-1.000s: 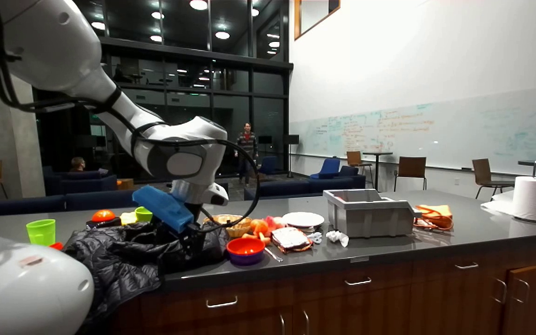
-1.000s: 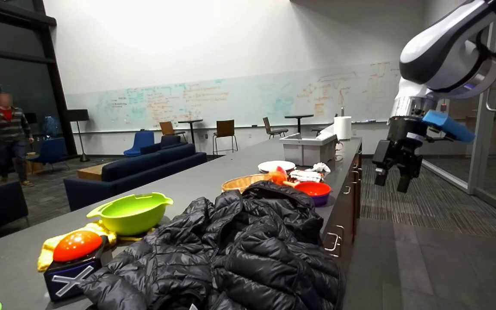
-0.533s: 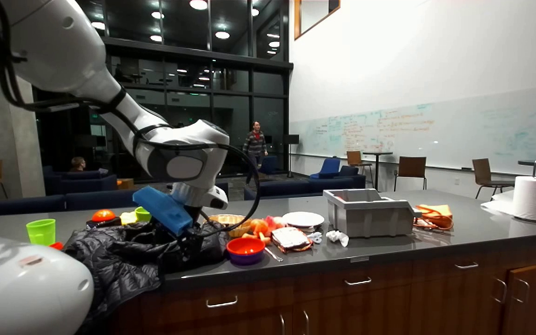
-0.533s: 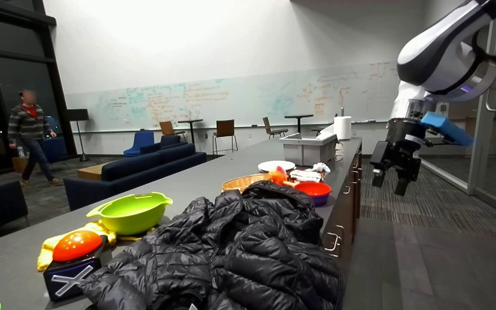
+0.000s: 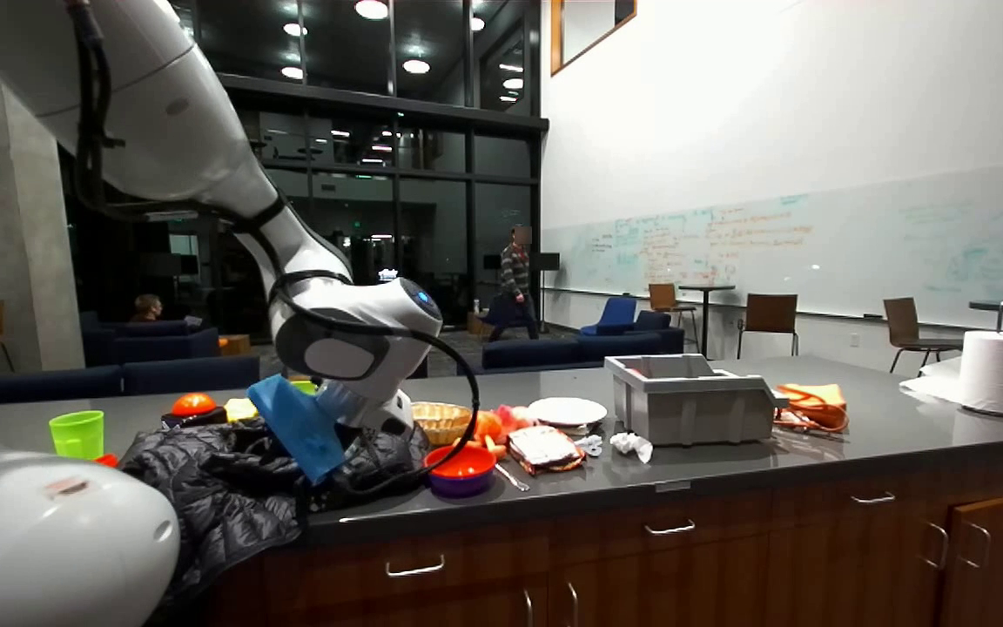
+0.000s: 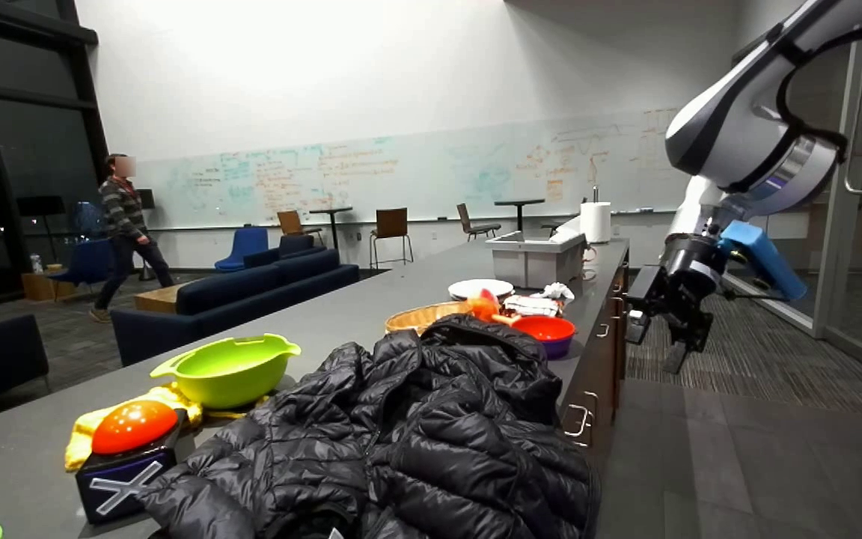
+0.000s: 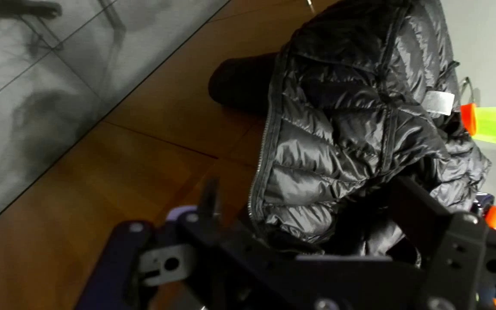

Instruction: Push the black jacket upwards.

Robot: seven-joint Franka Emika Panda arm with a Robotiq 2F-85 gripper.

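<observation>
The black quilted jacket (image 6: 431,442) drapes over the drawer-side edge of the glossy grey worktop (image 5: 893,414); beyond it hangs the black two-fingered gripper (image 6: 654,349), fingers spread, empty. Pushing too low could jam them against that edge, bunching the jacket.

A grey-white X (image 6: 126,490) stands on the front of the dark box (image 6: 115,471) under the orange dome (image 6: 134,428), the only sign that reads clearly. In both exterior views, lines of teal and orange handwriting (image 5: 702,242) cover part of the whiteboard (image 6: 423,180), too small to make out. In the wrist view, a white tag (image 7: 438,102) shows on the black jacket (image 7: 317,150), its face just a pale patch, beyond reading.
</observation>
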